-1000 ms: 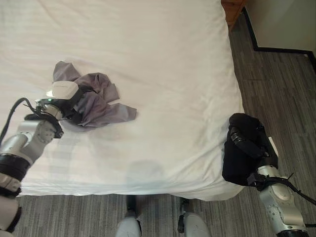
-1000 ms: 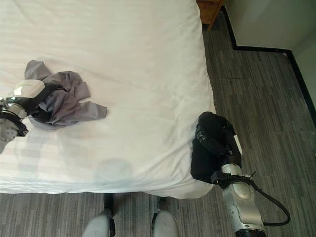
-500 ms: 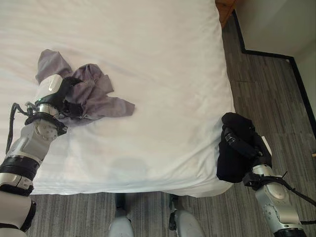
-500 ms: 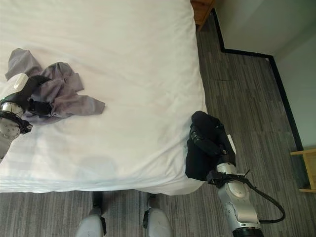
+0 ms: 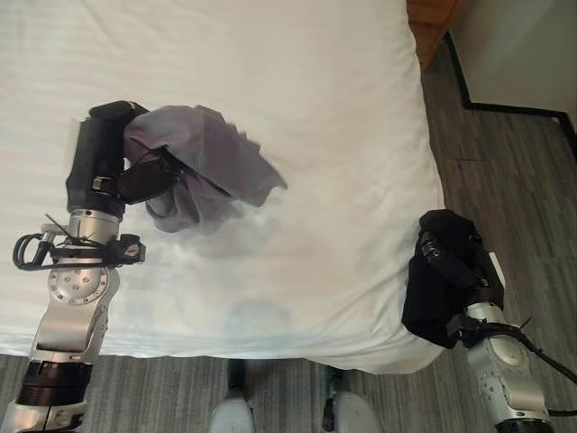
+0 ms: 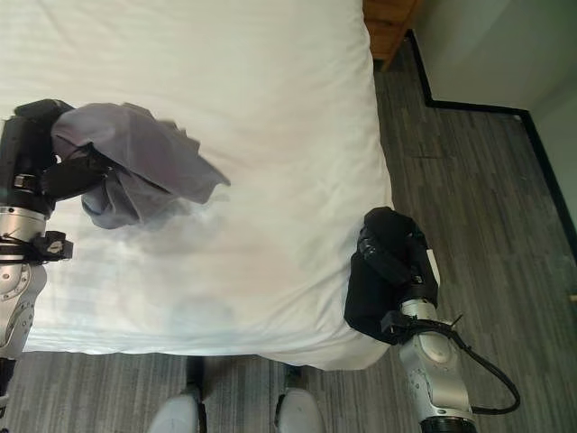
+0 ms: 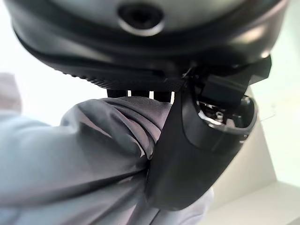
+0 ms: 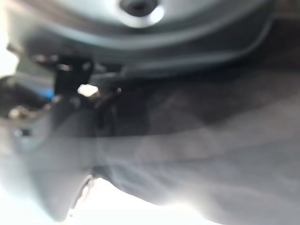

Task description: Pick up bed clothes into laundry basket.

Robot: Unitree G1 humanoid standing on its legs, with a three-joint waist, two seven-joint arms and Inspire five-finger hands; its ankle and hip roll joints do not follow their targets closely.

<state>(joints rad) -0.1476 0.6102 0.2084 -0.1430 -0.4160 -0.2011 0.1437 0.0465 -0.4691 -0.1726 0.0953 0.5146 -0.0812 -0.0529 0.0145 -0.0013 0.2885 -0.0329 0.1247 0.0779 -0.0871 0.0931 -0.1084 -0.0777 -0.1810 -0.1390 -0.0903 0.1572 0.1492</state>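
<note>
grey garment (image 5: pixel 212 158) gripped in left hand (image 5: pixel 122 167), above bed (image 5: pixel 343 135)

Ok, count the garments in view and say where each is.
2: a grey garment gripped by the left hand above the bed; a black garment in the right hand beside it.

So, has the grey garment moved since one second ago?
Yes. The left hand has lifted the grey garment off the white bed; it now hangs bunched, nearer the bed's right edge.
</note>
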